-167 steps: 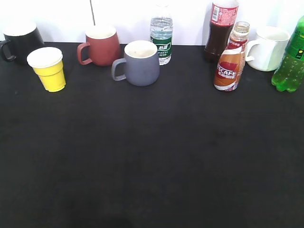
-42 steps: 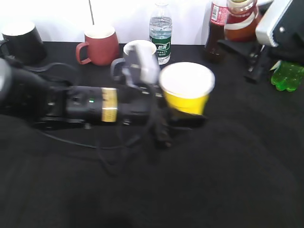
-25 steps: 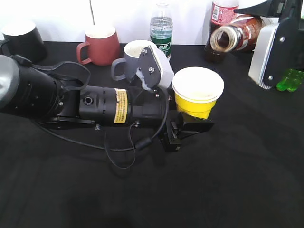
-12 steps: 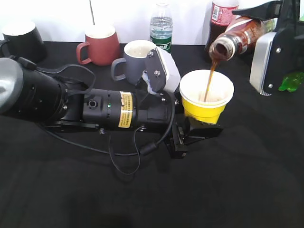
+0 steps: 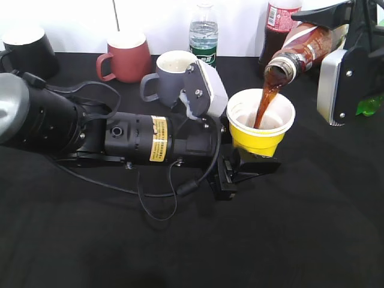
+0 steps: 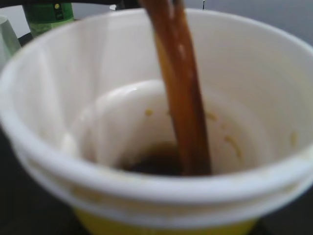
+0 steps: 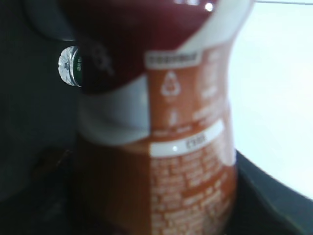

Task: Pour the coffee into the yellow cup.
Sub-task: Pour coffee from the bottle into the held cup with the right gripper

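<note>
So the right gripper point(image 5: 336, 27) is clamped around the body of the NESCAFE coffee bottle point(image 5: 306, 48), holding it tipped over with the open mouth pointing down and to the left, up near the top right of the exterior view. A brown stream point(image 5: 262, 102) runs out of the mouth straight into the yellow cup point(image 5: 261, 129). In the right wrist view the bottle's orange-red and white label point(image 7: 190, 161) fills the middle of the frame (too close and blurry to read the small print).

The left gripper point(image 5: 246, 168) is closed on the yellow cup, pinching it low on its sides and holding it upright just under the bottle mouth. From the left wrist view you look right down into the cup: white inside point(image 6: 122, 122), the stream point(image 6: 183, 98) landing near the middle, and a small dark pool point(image 6: 151, 164) at the bottom, so it's barely filled.

Further out on the black table point(image 5: 270, 240): a grey mug point(image 5: 168, 75) just behind the left arm, a red mug point(image 5: 126, 57), a black mug point(image 5: 27, 51) at the far left, a clear water bottle point(image 5: 204, 39), a dark red-labelled bottle point(image 5: 277, 30) behind the coffee, and a bit of green bottle point(image 5: 372, 103) at the right edge.
</note>
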